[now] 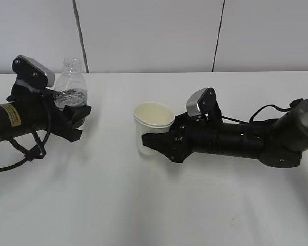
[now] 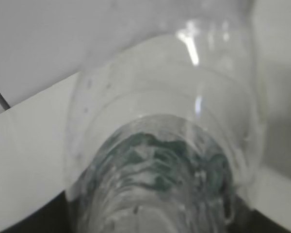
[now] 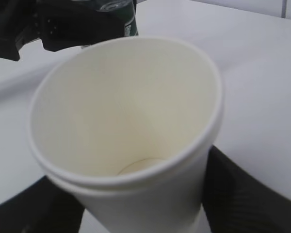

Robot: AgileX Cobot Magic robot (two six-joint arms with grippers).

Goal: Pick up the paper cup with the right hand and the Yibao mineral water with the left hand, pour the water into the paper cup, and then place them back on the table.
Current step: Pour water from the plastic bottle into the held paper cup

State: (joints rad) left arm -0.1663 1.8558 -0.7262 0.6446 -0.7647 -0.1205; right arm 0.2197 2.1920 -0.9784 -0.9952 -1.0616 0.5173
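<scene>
Grasping is complete: right hand (image 1: 161,145) jaws clench the paper cup (image 1: 153,126), left hand (image 1: 74,119) jaws the Yibao mineral water (image 1: 72,82); lift both next.

A laboratory-style robot test station is showing here: a plain white tabletop (image 1: 154,215) is lying before bare white wall panels (image 1: 149,36) with dark seams, and two black robot arms (image 1: 246,138) are resting on it.

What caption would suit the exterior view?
Two grippers at work: the left around a bottle, the right around a paper cup.
</scene>
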